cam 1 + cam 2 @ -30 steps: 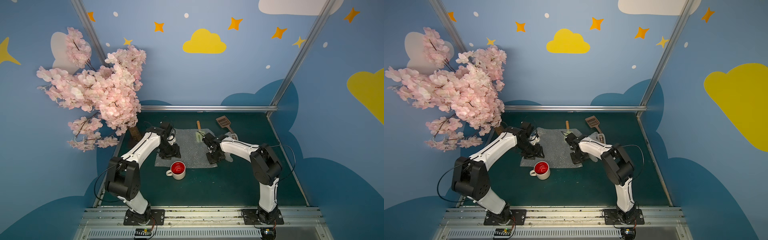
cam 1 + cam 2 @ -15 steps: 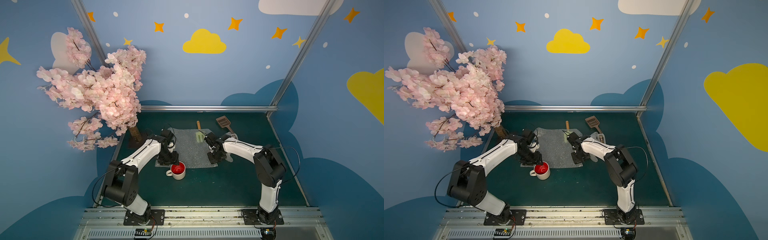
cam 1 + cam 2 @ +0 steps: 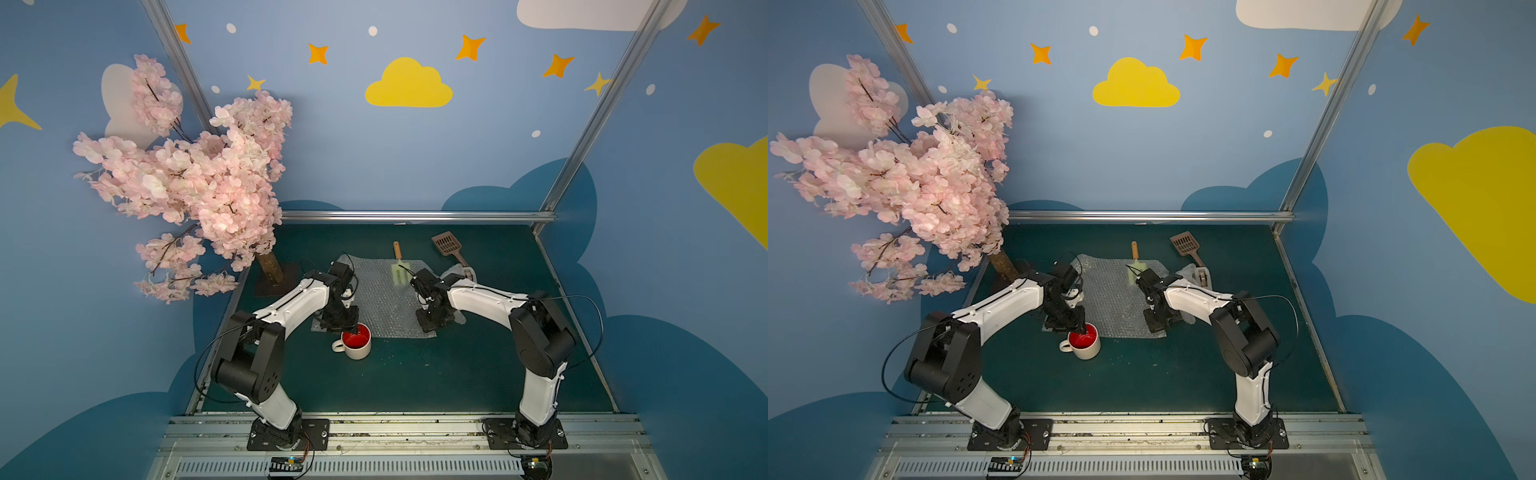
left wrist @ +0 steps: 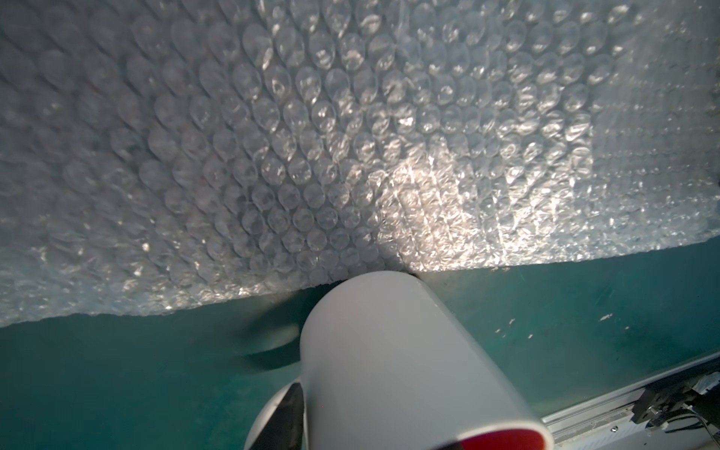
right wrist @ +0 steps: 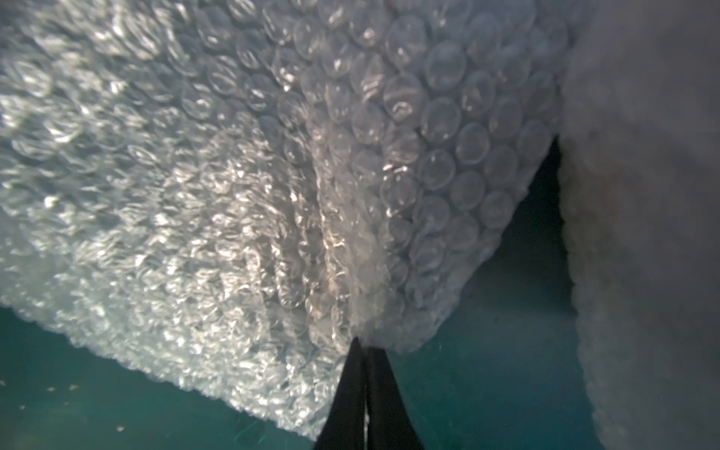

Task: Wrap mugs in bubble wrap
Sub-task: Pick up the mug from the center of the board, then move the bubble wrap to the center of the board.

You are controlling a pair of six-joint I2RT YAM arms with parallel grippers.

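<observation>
In both top views the mug [image 3: 356, 348] stands upright on the green surface [image 3: 415, 374], red inside, its handle toward the left arm; its far side meets the near edge of the wrap [image 3: 384, 299], which lies spread flat behind it. The left tool [image 3: 351, 327] hangs at the mug's far rim, one finger seeming to dip into the red; whether it pinches the wall I cannot tell. The right tool [image 3: 430, 325] sits low at the wrap's near corner on the right arm's side. A brush [image 3: 399, 266] lies across the wrap's far edge, wooden handle pointing away; a brown scoop [image 3: 448, 246] lies beyond it, apart from the wrap; a crumpled whitish bundle [image 3: 456, 273] sits just behind the right arm, its contents unclear. A pink blossom tree [image 3: 199, 187] stands at the far corner on the left arm's side.

In the left wrist view the mug's [image 4: 389, 350] cream side fills the foreground, a strip of red showing at its rim; its base touches the wrap's [image 4: 311, 136] edge; the handle is blurred; a black fingertip shows in front of it.

In the right wrist view the right tool [image 5: 362, 346] has its two black fingers [image 5: 346, 389] pressed together on the wrap's [image 5: 233, 195] edge, which rises off the surface [image 5: 117, 389] there; a blurred whitish mass beside it I cannot identify.
</observation>
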